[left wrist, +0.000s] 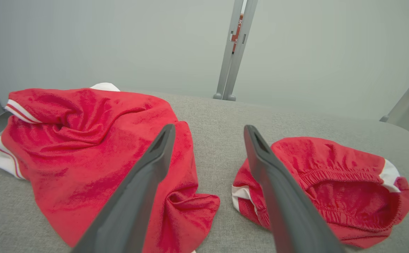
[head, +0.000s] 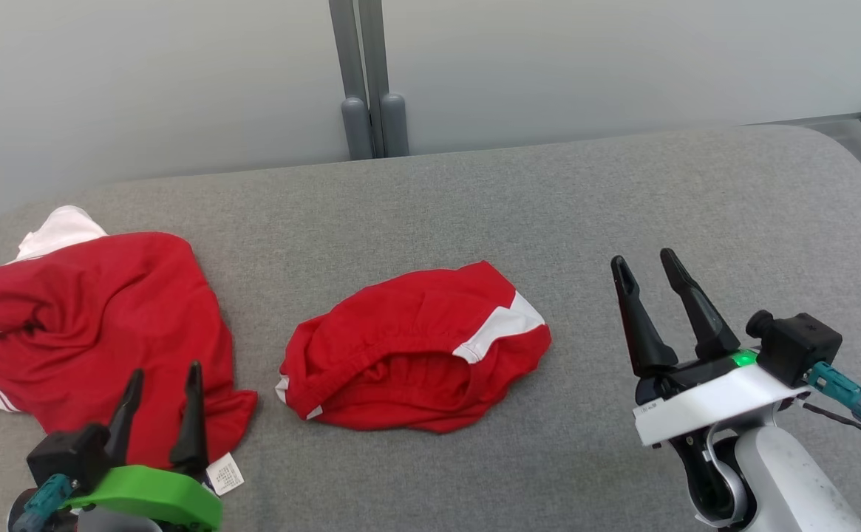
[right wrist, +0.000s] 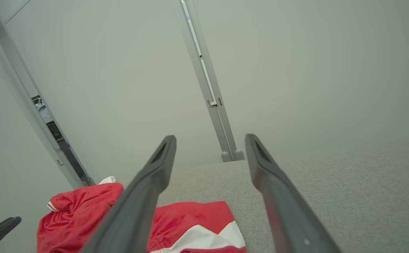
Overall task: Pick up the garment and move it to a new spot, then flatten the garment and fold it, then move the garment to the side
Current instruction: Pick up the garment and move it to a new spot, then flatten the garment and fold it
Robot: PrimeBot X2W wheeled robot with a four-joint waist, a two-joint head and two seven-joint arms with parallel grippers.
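My left gripper (head: 165,369) is spread open and empty above the near hem of the crumpled red jersey (head: 97,318) at the left of the grey table (head: 622,185). My right gripper (head: 643,257) is likewise released, over bare surface. The red shorts (head: 415,347) lie bunched mid-table between them.

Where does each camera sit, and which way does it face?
Head view: on the head, facing forward and down at the grey fabric table, crumpled red shirt and red elasticated shorts; left fingers, right fingers show.
Left wrist view: on that wrist, facing both garments past its fingers.
Right wrist view: on that wrist, facing the pale wall past its fingers.
All share both garments.
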